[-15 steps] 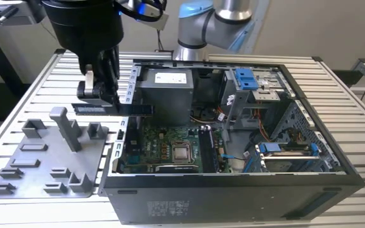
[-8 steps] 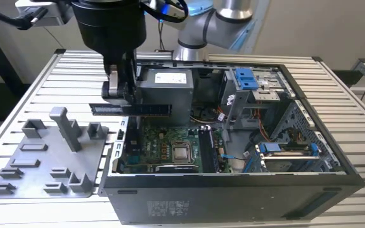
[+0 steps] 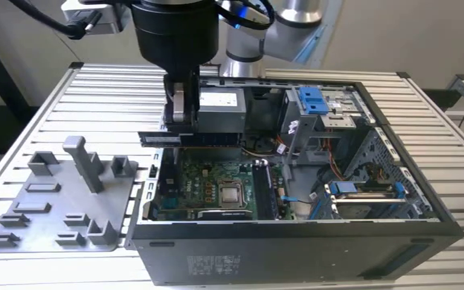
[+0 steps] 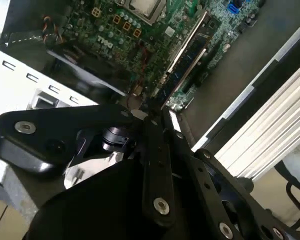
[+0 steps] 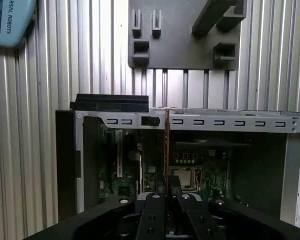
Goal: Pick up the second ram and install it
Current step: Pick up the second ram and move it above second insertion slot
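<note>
Count: one gripper [image 3: 181, 124], clenched on one second ram [image 3: 203, 139]. The stick is held level and on edge over the one open computer case [image 3: 296, 254]. The case holds one motherboard [image 3: 208, 178] with one processor [image 3: 232, 194]. One grey fixture plate [image 3: 63, 202] lies beside the case on the slatted table [image 3: 111, 103].

In the exterior view, an open computer case [image 3: 296, 254] sits on the slatted metal desk [image 3: 111, 90]. A grey fixture plate [image 3: 51, 223] lies at its nine o'clock. Inside, the green motherboard [image 3: 208, 181] carries a processor socket [image 3: 231, 194]; blue drive brackets [image 3: 313, 99] sit toward one o'clock.
</note>
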